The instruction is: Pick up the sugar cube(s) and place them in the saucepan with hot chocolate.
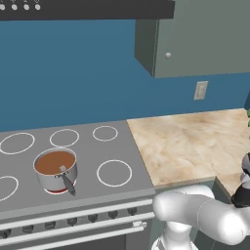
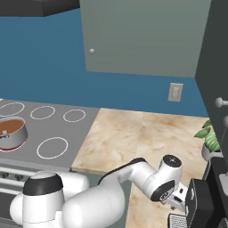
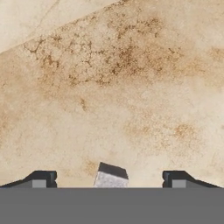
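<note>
The saucepan with hot chocolate (image 1: pixel 56 168) stands on a front burner of the grey stove, steel with brown liquid and a dark handle pointing toward the front; it also appears at the far left (image 2: pixel 11 131). A small white sugar cube (image 3: pixel 110 176) lies on the marbled counter. My gripper (image 3: pixel 110 181) hangs low over it, open, one dark fingertip (image 3: pixel 41 178) to the cube's left and the other to its right, both well apart from it. In the right base view the hand (image 2: pixel 176 196) reaches down to the counter's near right corner.
White burner rings (image 1: pixel 114 173) mark the stove top around the pan. A potted plant (image 2: pixel 209 138) and a dark appliance (image 2: pixel 200 205) stand close to the right of the hand. A grey wall cabinet (image 2: pixel 142 35) hangs above the counter (image 2: pixel 133 133).
</note>
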You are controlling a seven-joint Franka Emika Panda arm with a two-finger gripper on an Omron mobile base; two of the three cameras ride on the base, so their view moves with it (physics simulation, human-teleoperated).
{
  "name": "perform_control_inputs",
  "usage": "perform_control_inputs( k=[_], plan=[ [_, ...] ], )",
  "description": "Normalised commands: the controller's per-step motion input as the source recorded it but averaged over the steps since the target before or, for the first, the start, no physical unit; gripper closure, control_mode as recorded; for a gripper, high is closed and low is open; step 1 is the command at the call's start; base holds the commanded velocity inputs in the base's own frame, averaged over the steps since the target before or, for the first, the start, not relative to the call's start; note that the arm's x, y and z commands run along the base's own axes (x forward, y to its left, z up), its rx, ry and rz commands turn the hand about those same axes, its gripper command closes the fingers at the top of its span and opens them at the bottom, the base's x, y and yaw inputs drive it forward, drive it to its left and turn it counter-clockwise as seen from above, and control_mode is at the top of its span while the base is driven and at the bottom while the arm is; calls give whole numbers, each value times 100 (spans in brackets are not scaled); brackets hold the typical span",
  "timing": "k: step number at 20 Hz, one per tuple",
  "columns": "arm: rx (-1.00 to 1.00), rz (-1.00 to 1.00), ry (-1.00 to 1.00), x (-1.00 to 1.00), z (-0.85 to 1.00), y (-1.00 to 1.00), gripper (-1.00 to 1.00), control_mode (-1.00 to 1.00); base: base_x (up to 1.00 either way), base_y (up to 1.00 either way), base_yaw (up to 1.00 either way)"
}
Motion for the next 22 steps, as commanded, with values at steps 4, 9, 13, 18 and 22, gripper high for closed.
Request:
perform_control_inputs(
  k=[4, 9, 13, 18, 22],
  plan=[
    [0, 0, 0, 0, -13, 0, -100, -100, 0, 0, 0],
    [0, 0, 0, 0, -9, 0, 100, -100, 0, 0, 0],
    [0, 0, 0, 0, 0, 0, 100, -100, 0, 0, 0],
    [0, 0, 0, 0, 0, 0, 100, -100, 0, 0, 0],
    [0, 0, 0, 0, 0, 0, 100, -100, 0, 0, 0]
  ],
)
